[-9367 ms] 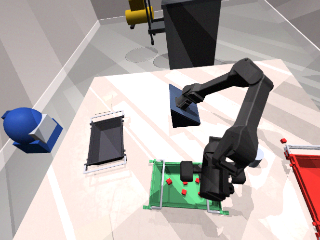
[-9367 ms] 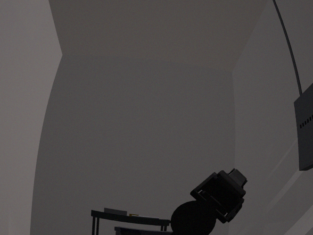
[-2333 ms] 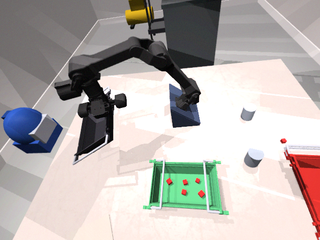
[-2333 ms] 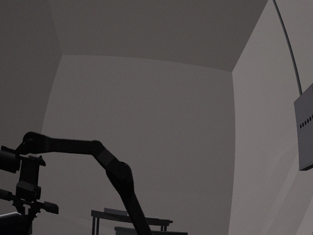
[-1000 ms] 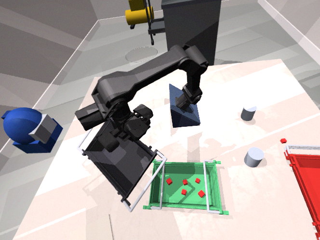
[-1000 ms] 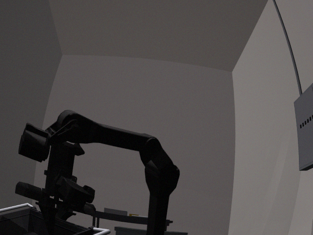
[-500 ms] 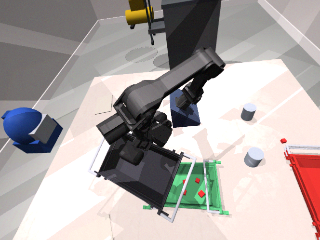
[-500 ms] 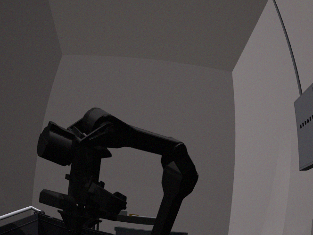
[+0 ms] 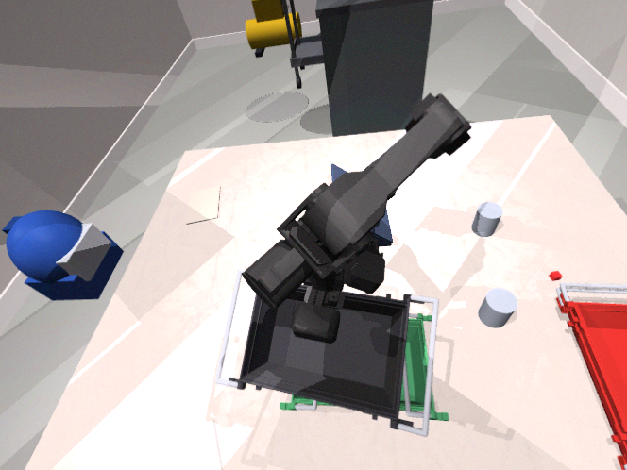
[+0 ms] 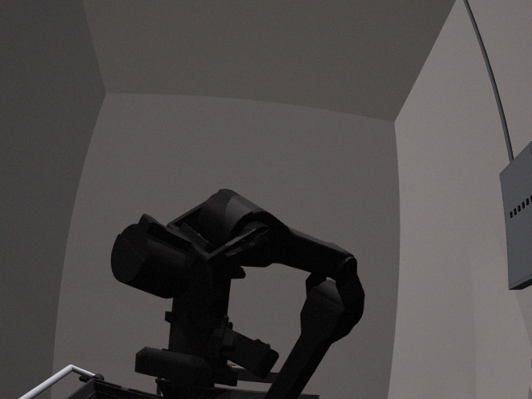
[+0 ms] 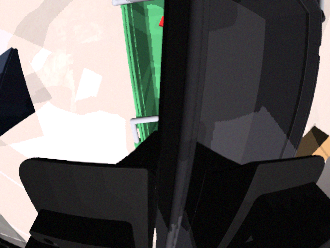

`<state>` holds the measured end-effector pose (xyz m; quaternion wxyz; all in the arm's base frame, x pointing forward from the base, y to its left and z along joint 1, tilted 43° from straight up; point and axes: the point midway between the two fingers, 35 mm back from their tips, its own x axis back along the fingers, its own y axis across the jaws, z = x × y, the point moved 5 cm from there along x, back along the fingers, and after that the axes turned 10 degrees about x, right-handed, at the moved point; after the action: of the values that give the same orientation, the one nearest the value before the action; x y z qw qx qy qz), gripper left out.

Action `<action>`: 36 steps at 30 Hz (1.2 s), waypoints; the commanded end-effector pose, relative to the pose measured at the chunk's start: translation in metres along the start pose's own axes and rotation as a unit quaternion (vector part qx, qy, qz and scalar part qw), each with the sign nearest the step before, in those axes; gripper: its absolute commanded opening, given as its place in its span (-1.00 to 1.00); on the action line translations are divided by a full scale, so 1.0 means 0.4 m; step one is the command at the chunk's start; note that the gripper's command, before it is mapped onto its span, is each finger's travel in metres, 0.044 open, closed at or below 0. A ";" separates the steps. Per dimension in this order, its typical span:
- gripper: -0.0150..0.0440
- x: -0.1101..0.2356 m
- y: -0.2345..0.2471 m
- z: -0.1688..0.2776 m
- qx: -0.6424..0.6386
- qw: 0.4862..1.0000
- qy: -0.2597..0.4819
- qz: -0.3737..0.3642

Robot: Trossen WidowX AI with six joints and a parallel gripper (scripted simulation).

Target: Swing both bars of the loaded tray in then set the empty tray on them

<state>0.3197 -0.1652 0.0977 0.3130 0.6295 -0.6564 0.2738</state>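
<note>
Top view: 1 dark robot arm (image 9: 354, 202) reaches from the far middle of a pale bench (image 9: 151, 354) toward the near side. Its end effector (image 9: 324, 298) is clamped on the far wall of an empty black tray (image 9: 324, 363), which it holds over a green tray (image 9: 417, 354). The black tray covers most of the green one; only the green tray's right end and parts of its near rim show, so its blocks are hidden in this view. The black tray's 2 white wire bars (image 9: 225, 333) are swung out past its left and right ends. Whether the black tray touches the green tray or hangs above it cannot be told.

To the right, 2 grey cylinders (image 9: 498, 307) stand well apart from the trays, with a small red cube (image 9: 555, 275) on the bench beyond them. A red tray (image 9: 602, 344) sits at the right edge of the bench. A blue dome-shaped object (image 9: 42, 244) rests off the bench to the left.

Wrist view: the dark fingers grip the black tray's wall edge-on, with the green tray (image 11: 140, 59) and 1 of its wire bars just left of that wall.

Exterior view: the arm (image 10: 223, 257) appears as a dark folded silhouette.
</note>
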 end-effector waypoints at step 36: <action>-0.49 -0.004 -0.014 -0.102 0.078 0.997 -0.009 0.008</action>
<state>0.3284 -0.1314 0.1211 0.2582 0.6534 -0.6361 0.3191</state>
